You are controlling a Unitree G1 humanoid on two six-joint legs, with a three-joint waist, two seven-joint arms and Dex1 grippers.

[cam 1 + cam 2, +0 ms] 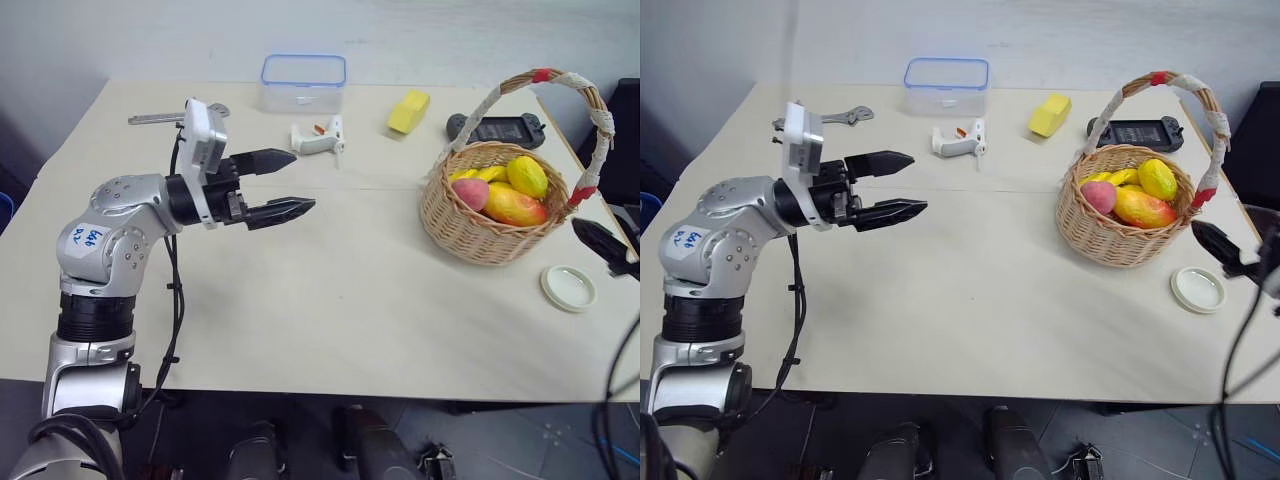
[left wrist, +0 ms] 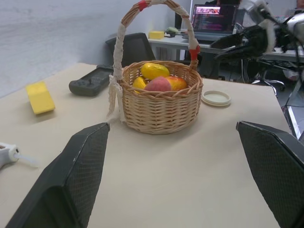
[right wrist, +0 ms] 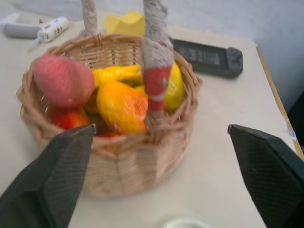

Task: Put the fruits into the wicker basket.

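Basket [image 1: 480, 225] w/ peach [image 1: 470, 193], lemon [image 1: 527, 176], other fruit inside.

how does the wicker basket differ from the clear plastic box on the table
The wicker basket is round, tan and woven, with a tall arched handle; the plastic box is rectangular, clear, blue-rimmed and handleless. The basket holds fruits; the box looks empty. Both stand upright on the table.

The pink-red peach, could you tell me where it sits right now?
In the head views the small round pink-red peach lies inside the round tan wicker basket on the table's right side, at the rim's left edge, beside an orange-yellow mango-like fruit.
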